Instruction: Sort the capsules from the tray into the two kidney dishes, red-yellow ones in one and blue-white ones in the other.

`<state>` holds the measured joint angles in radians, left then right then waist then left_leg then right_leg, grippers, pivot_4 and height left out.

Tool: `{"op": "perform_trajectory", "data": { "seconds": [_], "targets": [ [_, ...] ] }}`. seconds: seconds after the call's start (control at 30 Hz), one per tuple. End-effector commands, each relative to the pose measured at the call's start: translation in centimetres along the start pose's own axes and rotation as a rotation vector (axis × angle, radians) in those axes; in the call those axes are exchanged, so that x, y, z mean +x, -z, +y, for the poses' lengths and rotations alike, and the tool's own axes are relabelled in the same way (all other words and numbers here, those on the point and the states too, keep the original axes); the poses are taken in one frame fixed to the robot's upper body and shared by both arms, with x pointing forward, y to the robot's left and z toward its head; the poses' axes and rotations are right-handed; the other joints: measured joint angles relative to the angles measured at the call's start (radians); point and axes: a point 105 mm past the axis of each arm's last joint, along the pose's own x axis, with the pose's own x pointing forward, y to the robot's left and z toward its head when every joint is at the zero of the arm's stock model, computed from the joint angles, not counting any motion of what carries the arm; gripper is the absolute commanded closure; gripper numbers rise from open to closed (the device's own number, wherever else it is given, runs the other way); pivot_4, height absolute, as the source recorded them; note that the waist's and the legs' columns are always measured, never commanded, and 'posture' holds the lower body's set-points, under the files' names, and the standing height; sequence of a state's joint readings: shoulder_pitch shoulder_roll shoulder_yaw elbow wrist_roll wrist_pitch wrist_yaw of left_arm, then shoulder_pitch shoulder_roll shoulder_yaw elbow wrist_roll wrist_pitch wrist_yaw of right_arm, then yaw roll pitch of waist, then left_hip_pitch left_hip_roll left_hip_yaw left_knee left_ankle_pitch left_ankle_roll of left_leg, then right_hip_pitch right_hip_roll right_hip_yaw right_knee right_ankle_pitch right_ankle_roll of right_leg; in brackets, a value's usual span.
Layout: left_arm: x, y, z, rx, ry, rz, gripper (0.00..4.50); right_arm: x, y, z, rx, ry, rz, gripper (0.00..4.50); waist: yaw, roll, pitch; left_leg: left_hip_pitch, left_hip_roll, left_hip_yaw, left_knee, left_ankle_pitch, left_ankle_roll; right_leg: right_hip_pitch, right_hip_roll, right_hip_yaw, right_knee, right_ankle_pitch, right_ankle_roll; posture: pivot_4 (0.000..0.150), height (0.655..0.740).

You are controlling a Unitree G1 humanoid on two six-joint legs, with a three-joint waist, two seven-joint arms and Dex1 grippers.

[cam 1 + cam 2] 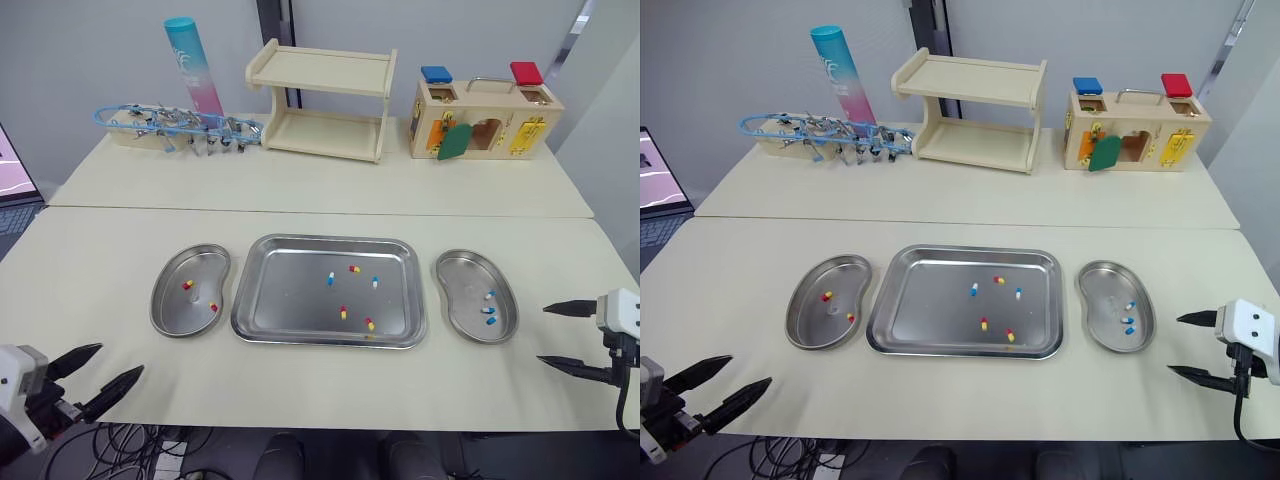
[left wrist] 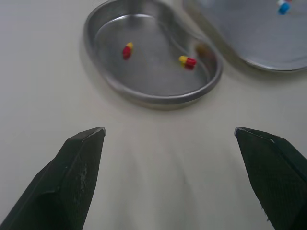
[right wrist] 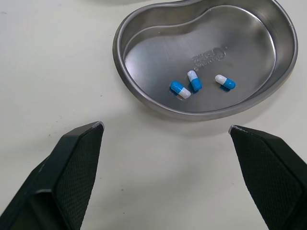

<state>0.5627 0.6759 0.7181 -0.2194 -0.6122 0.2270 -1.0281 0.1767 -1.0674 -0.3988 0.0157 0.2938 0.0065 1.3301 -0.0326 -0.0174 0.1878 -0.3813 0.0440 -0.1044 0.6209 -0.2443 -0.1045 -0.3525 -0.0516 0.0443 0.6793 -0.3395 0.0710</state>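
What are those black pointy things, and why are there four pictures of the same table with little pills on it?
The black pointy things are a robot's hands, called grippers, each with two fingers. The two wide pictures come from cameras in the robot's head, looking down at a cream table. In them the left gripper and the right gripper are at the near side, both open and holding nothing. The two close-up pictures come from a camera on each wrist, looking out between that gripper's fingers.

In the middle lies a flat steel tray with three red-yellow capsules and two blue-white capsules. The bean-shaped steel dish on the left holds two red-yellow ones. The matching dish on the right holds three blue-white ones. At the back stand a wooden shelf and a wooden latch box.
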Motion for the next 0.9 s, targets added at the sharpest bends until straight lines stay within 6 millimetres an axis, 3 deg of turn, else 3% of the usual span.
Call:
{"op": "perform_trajectory", "data": {
  "seconds": [0.03, 0.17, 0.33, 0.43, 0.57, 0.8, 0.9],
  "targets": [
    [2.0, -1.7, -4.2, 0.021, 0.174, -0.080, 0.00, -0.4, -0.3, -0.1, -0.026, 0.009, -0.002, 0.06, 0.001, 0.000, 0.000, 0.000, 0.000, 0.000, 0.000, 0.000, 0.000, 0.000, 0.000, 0.000, 0.000, 0.000, 0.000, 0.150, 0.7400],
    [4.7, -2.8, -8.4, 0.079, 0.363, -0.178, 0.00, -0.7, 0.1, 0.6, -0.004, 0.004, 0.014, 0.06, 0.003, 0.000, 0.000, 0.000, 0.000, 0.000, 0.002, 0.000, 0.000, 0.001, 0.000, 0.000, 0.000, 0.000, 0.000, 0.150, 0.7400],
    [6.2, -2.4, -9.9, 0.094, 0.407, -0.225, 0.00, -1.2, 0.6, 0.7, 0.045, 0.028, 0.044, 0.06, -0.001, 0.002, -0.001, 0.000, 0.000, 0.000, 0.002, 0.000, 0.000, 0.001, 0.000, 0.000, 0.000, 0.000, 0.000, 0.150, 0.7400],
    [6.5, -2.2, -10.5, 0.101, 0.425, -0.244, 0.00, -1.4, -0.2, 0.7, 0.049, 0.049, 0.010, 0.06, -0.002, 0.002, -0.001, 0.000, 0.000, 0.000, 0.002, 0.000, 0.000, 0.001, 0.000, 0.001, 0.000, 0.000, 0.000, 0.150, 0.7400],
    [6.6, -2.1, -10.7, 0.113, 0.433, -0.261, 0.00, -0.5, -3.5, 0.4, 0.019, 0.042, -0.077, 0.06, -0.002, 0.002, -0.001, 0.001, 0.000, 0.000, 0.002, 0.000, 0.000, 0.001, 0.000, 0.000, 0.001, 0.000, 0.000, 0.150, 0.7400],
    [6.8, -1.7, -10.4, 0.106, 0.416, -0.273, 0.00, 5.9, -12.2, 1.3, -0.065, -0.074, -0.255, 0.06, -0.001, 0.002, -0.001, 0.000, 0.000, -0.001, 0.003, 0.000, 0.000, 0.001, 0.001, 0.000, 0.001, 0.000, 0.000, 0.150, 0.7400],
    [6.9, -1.6, -10.5, 0.110, 0.409, -0.281, 0.00, 9.3, -14.7, 2.1, -0.087, -0.121, -0.295, 0.06, 0.000, 0.001, -0.001, -0.001, 0.000, -0.001, 0.003, 0.000, 0.000, 0.000, 0.001, 0.000, 0.000, 0.000, 0.000, 0.150, 0.7400]
  ]
}}
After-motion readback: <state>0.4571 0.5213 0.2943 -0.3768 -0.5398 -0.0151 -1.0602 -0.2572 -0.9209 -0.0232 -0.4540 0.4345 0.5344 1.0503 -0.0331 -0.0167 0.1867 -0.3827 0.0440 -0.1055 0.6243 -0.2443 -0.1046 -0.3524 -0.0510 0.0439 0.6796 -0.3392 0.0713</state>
